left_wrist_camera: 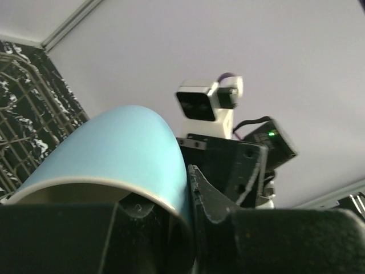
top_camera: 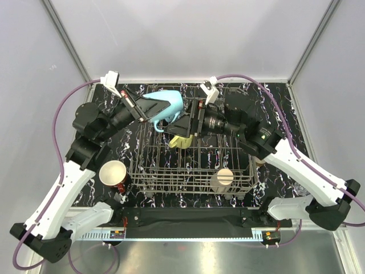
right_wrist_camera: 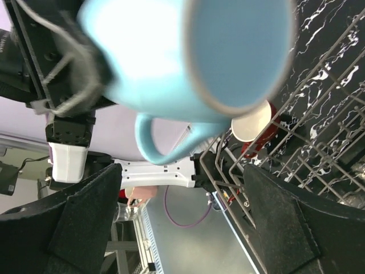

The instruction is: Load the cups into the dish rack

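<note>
The left gripper [top_camera: 147, 108] is clamped on the rim of the light blue mug [top_camera: 166, 106] and holds it on its side in the air above the far left corner of the dish rack [top_camera: 148, 165]. The right gripper [right_wrist_camera: 182, 171] is spread wide, and the mug's handle [right_wrist_camera: 162, 145] hangs between its fingers without touching them. In the rack, a yellow-green mug [top_camera: 181, 141] sits near the middle and a cream mug [top_camera: 222, 179] near the front right. A red mug [top_camera: 113, 173] stands mouth up on the black marbled table [top_camera: 279, 97], just outside the rack's left side.

The top camera looks down from the near side; both wrist cameras closely face the light blue mug [top_camera: 169, 105].
</note>
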Controlling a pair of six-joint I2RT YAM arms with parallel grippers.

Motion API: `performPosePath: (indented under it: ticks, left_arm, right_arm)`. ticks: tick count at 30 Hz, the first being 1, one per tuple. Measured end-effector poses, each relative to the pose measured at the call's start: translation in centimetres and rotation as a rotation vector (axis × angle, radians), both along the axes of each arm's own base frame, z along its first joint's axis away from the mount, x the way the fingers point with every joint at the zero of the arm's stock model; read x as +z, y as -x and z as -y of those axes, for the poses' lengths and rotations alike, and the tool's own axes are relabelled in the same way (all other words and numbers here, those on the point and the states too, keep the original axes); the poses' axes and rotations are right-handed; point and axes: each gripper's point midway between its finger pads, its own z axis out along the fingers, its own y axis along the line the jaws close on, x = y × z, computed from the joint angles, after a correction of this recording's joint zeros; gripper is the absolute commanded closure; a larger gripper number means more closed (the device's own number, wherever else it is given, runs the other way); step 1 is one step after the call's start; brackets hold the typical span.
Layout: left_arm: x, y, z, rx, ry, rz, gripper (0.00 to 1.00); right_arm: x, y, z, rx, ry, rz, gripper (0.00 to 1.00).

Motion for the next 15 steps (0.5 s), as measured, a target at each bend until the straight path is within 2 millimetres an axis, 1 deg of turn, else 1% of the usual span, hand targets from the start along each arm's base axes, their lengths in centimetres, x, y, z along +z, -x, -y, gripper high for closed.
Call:
performPosePath:
  ticks: [3, 5, 7, 11, 15]
  left_arm:
    - [0.8, 1.3, -0.1, -0.024, 0.023, 0.012, 1.00]
    - [0.9, 1.9, 0.0, -0.040, 0.029, 0.014, 1.00]
    - [0.8, 2.3, 0.2, -0.059, 0.031, 0.007, 1.00]
    - [0.4, 2.8, 0.4, -0.091, 0.030, -0.014, 1.00]
    - [0.2, 2.9, 0.5, -0.101, 0.031, -0.023, 1.00]
  right_arm:
    - [-0.4, 0.5, 0.4, 0.002, -0.032, -0.011, 0.09]
    - [-0.1, 0.9, 0.4, 0.012, -0.060, -0.017, 0.13]
    - [0.6, 1.1, 0.2, 0.029, -0.089, -0.018, 0.13]
    - [1.5, 2.0, -0.3, 0.065, -0.119, -0.025, 0.13]
    - [1.7, 2.4, -0.8, 0.081, -0.124, -0.031, 0.16]
